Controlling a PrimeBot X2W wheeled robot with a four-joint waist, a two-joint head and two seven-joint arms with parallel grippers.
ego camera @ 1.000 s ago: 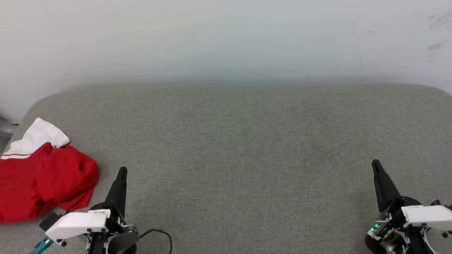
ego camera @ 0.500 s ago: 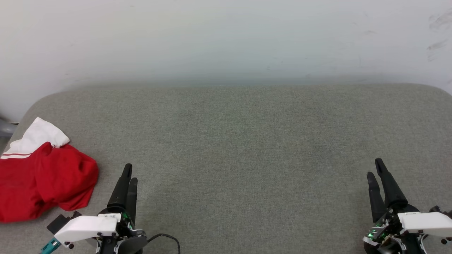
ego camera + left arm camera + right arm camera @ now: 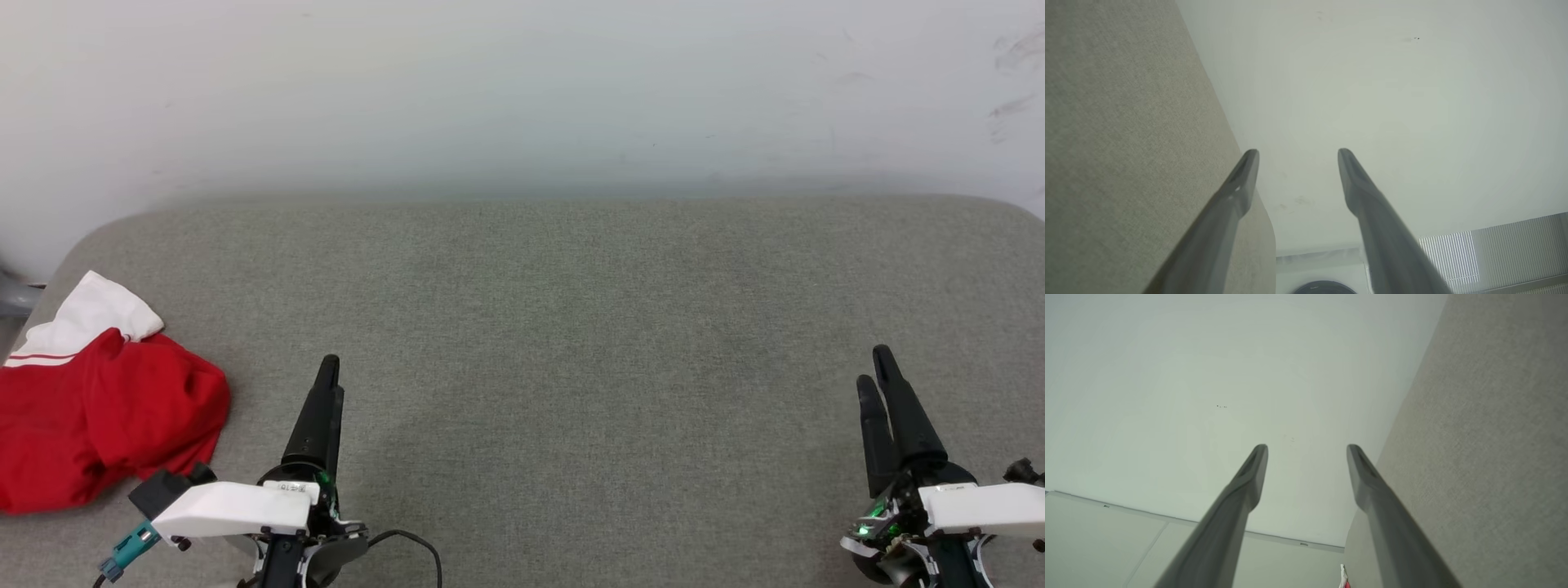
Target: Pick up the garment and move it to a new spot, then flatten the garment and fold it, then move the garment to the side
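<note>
The left hand [image 3: 331, 371], two long dark fingers on a white wrist, is pointing toward the pale wall [image 3: 522, 82] with its fingers spread and nothing between them. The right hand [image 3: 873, 365] is standing spread and empty too, well apart on the other side. The crumpled red jersey garment [image 3: 106, 416] with a white sleeve is lying at the left edge of the grey fabric-covered table [image 3: 571, 327], near the left hand but apart from it.

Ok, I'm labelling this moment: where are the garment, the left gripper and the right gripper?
garment [image 3: 106, 425], head view, on its red body cloth.
left gripper [image 3: 1298, 151], left wrist view, midway between its fingertips.
right gripper [image 3: 1307, 446], right wrist view, midway between its fingertips.
</note>
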